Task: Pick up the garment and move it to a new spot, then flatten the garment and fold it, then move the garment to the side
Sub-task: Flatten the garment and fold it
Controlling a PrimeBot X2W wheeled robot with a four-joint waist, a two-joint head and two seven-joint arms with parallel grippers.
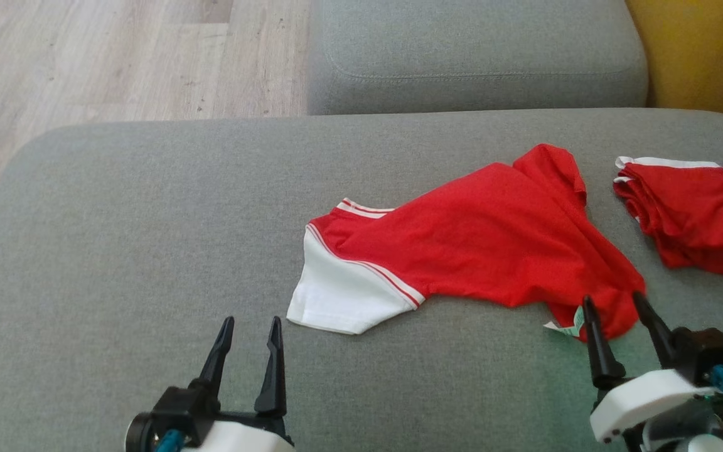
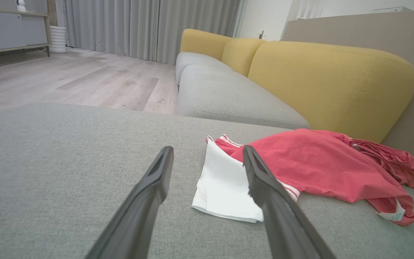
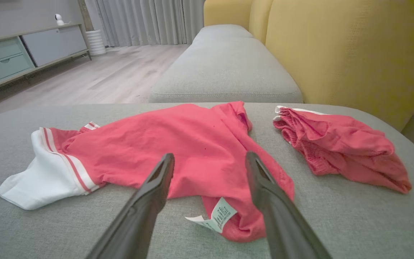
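The garment (image 1: pixel 481 238) is a red shirt with a white, striped sleeve, lying crumpled on the grey cushion (image 1: pixel 117 251); it also appears in the left wrist view (image 2: pixel 314 162) and right wrist view (image 3: pixel 178 144). A white care label (image 3: pixel 214 216) sticks out at its near hem. My left gripper (image 1: pixel 251 329) is open and empty, just short of the white sleeve (image 2: pixel 225 183). My right gripper (image 1: pixel 615 304) is open at the garment's near right corner, its fingertips over the hem beside the label, holding nothing.
A second red garment (image 1: pixel 691 213) lies bunched to the right, also seen in the right wrist view (image 3: pixel 336 144). Another grey seat cushion (image 1: pixel 474 56) lies beyond, with a yellow backrest (image 2: pixel 329 82) at right. Wooden floor (image 1: pixel 117 56) lies off the cushion's far left.
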